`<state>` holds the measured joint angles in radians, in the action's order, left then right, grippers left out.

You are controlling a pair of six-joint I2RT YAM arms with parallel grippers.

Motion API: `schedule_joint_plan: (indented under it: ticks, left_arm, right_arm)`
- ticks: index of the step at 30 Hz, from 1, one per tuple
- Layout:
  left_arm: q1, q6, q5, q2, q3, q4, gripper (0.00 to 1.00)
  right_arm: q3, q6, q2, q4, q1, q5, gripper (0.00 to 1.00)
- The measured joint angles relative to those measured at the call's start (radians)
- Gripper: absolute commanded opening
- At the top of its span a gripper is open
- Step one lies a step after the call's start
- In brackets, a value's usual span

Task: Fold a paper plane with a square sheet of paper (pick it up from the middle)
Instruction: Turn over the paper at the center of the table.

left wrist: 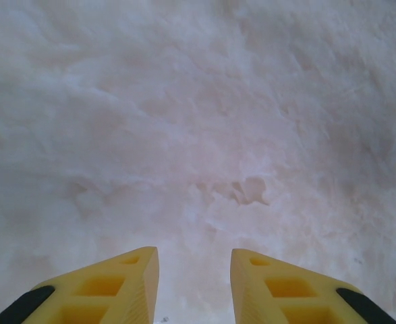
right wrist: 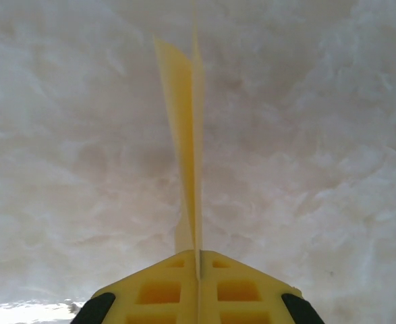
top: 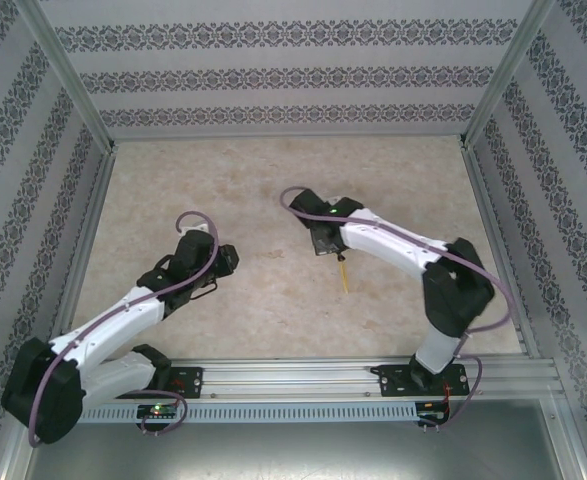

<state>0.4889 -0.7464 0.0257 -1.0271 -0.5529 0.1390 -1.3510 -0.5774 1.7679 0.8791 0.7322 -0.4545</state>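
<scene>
Right gripper (right wrist: 198, 270) clamped the narrow yellow-orange paper plane (right wrist: 187, 135) edge-on.
Left gripper (left wrist: 194, 270) hung apart, empty, seemingly ceding the paper plane.

Matt yellow paper plane (right wrist: 187, 121); mottled, rough-looking beige table (top: 273, 180); plastic fingers (right wrist: 160, 290).

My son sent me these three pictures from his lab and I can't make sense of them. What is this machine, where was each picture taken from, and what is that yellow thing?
These are two white robot arms bolted at the near edge of a beige table. The overhead picture looks down on both. The other two come from cameras on each wrist, looking past that arm's own yellow fingers. The right claw is shut on a folded yellow paper plane, held on edge. Overhead, the plane is the thin yellow sliver under that arm. The left claw is open, holding nothing, above bare table.
</scene>
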Motion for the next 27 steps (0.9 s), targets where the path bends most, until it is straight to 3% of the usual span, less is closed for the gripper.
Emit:
schedule_joint_plan:
  ticks: [9,15,18,20,22,25,27]
  left_arm:
    - [0.0,-0.028,0.102,0.111,0.043,0.049,0.41]
    - [-0.001,-0.029,0.111,0.111,0.043,0.065,0.42]
    - [-0.002,-0.029,0.11,0.111,0.043,0.065,0.42]
    - [-0.005,-0.029,0.109,0.111,0.043,0.064,0.42]
    - [-0.006,-0.029,0.108,0.109,0.043,0.064,0.42]
    - [-0.006,-0.029,0.095,0.09,0.043,0.063,0.43]
    - [-0.006,-0.025,0.068,0.061,0.042,0.054,0.43]
  right_arm:
    - [-0.291,-0.063,0.362,0.145,0.142,-0.08,0.06]
    - [-0.34,-0.064,0.428,0.111,0.198,0.032,0.49]
    - [-0.289,-0.05,0.37,0.014,0.204,0.128,0.7]
    - [-0.199,-0.044,0.281,-0.067,0.201,0.2,0.76]
    - [-0.088,-0.045,0.16,-0.153,0.187,0.266,0.77]
    - [0.082,-0.054,-0.037,-0.297,0.13,0.364,0.66]
    - [0.215,-0.069,-0.157,-0.428,0.057,0.456,0.42]
